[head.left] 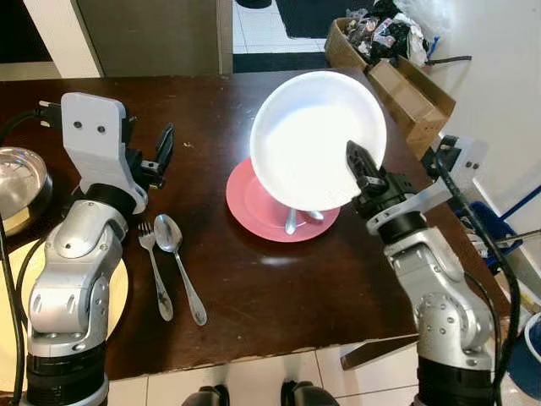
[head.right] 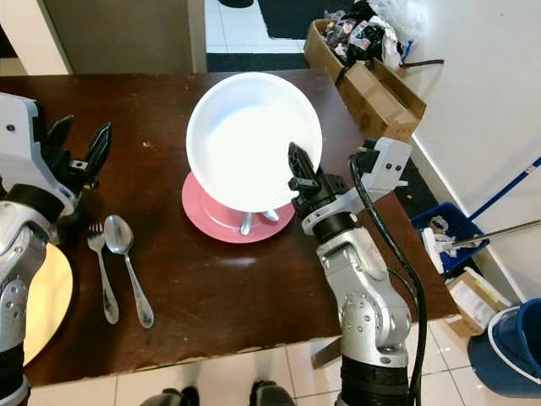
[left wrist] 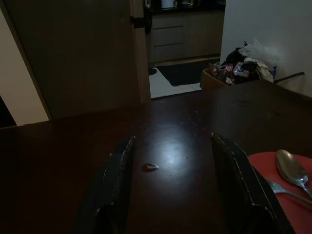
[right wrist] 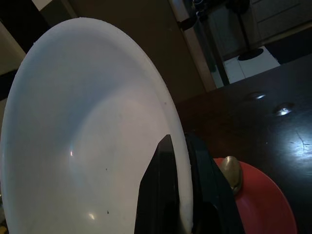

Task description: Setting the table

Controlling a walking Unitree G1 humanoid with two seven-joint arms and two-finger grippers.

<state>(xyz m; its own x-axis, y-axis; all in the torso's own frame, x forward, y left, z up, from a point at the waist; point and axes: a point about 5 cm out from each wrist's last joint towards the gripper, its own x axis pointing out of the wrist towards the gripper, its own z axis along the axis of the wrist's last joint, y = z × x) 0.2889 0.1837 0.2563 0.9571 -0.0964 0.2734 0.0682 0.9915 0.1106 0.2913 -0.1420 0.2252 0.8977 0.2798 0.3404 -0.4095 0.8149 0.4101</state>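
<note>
My right gripper is clenched on the rim of a white bowl, one black finger inside the rim and one outside, as the right wrist view shows plainly. The bowl is lifted and tilted, its hollow facing up toward my head, held above a red plate that lies flat on the dark wooden table.

Edges — the table's near edge runs just in front of my body, with pale floor tile below it. The right edge lies close beside my right arm; past it stand a cardboard box full of clutter and a white wall. The far edge meets a doorway and more tile.

Open room: bare dark wood between the red plate and the near edge, and a wide bare stretch at the far left of the table.

My left gripper hangs released, fingers spread apart over bare table, touching nothing. Just near of it lie a fork and a spoon side by side, handles toward me. A metal dish sits at the left edge, and a yellow plate shows partly behind my left arm.

The bowl is plain, glossy, round, smooth inside. Under it, on the red plate, rest a second spoon and fork — mostly hidden from my head by the bowl.
</note>
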